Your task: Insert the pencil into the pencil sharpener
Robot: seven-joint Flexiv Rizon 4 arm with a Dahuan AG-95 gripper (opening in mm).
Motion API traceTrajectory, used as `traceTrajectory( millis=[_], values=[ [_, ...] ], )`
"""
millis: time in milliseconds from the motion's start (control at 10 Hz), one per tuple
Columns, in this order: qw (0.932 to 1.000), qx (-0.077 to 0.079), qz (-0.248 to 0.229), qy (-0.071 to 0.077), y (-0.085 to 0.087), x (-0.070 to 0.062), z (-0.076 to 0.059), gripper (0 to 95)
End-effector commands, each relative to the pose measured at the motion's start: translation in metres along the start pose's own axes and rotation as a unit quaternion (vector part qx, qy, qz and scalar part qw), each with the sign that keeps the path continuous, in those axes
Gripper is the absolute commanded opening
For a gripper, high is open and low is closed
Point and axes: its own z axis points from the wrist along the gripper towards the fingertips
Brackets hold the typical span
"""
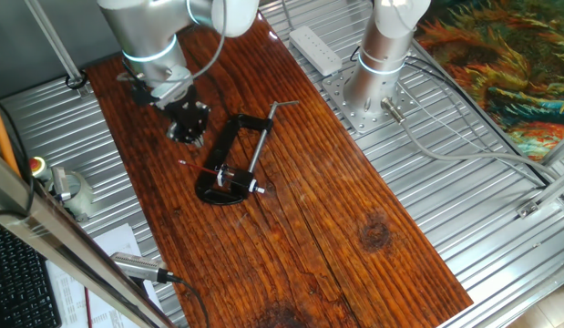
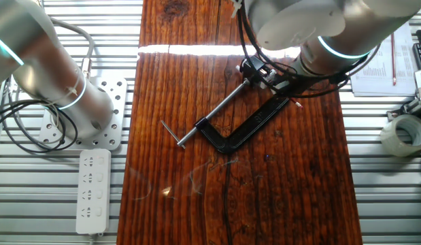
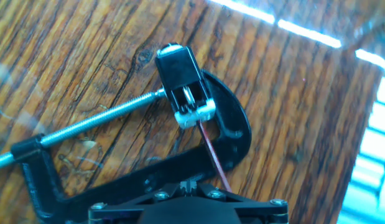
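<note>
In the hand view the pencil sharpener (image 3: 183, 78), a small dark block with a silvery end, sits clamped in the black C-clamp (image 3: 234, 130). The pencil (image 3: 214, 152), a thin dark-red stick, runs from the sharpener's silvery end down toward my gripper (image 3: 188, 184). It passes just right of the fingertips and goes out of sight under the hand. The fingers stand together with no visible gap, and I cannot see the pencil between them. From the fixed views, my gripper (image 1: 188, 129) (image 2: 278, 85) hovers low over the clamp's jaw end (image 2: 254, 122).
The clamp's silver screw rod (image 3: 99, 121) points left across the wooden board (image 1: 300, 228). A second arm's base (image 1: 377, 68), a white power strip (image 2: 91, 190) and cables lie on the metal table. A tape roll (image 2: 404, 133) sits beside the board.
</note>
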Motion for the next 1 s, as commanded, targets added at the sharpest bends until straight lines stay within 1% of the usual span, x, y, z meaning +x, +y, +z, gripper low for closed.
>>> traceTrajectory(
  millis=[100, 200, 300, 400, 500, 600, 700, 800, 900, 1000],
  values=[
    [0.9912, 0.009, 0.130, 0.019, 0.013, 0.021, -0.018, 0.0],
    [0.9694, 0.014, 0.244, 0.019, 0.026, 0.033, -0.029, 0.0],
    [0.9403, 0.016, 0.339, 0.026, 0.033, 0.039, -0.037, 0.0],
    [0.8897, 0.022, 0.454, 0.045, 0.036, 0.043, -0.043, 0.0],
    [0.8275, 0.045, 0.558, 0.039, 0.037, 0.044, -0.044, 0.0],
    [0.7725, 0.073, 0.630, 0.026, 0.036, 0.045, -0.046, 0.0],
    [0.7504, 0.080, 0.656, 0.019, 0.034, 0.045, -0.049, 0.0],
    [0.7437, 0.079, 0.664, 0.019, 0.029, 0.045, -0.052, 0.0],
    [0.7404, 0.079, 0.667, 0.019, 0.029, 0.045, -0.052, 0.0],
    [0.7016, 0.082, 0.707, 0.028, 0.029, 0.045, -0.052, 0.0]
  ],
)
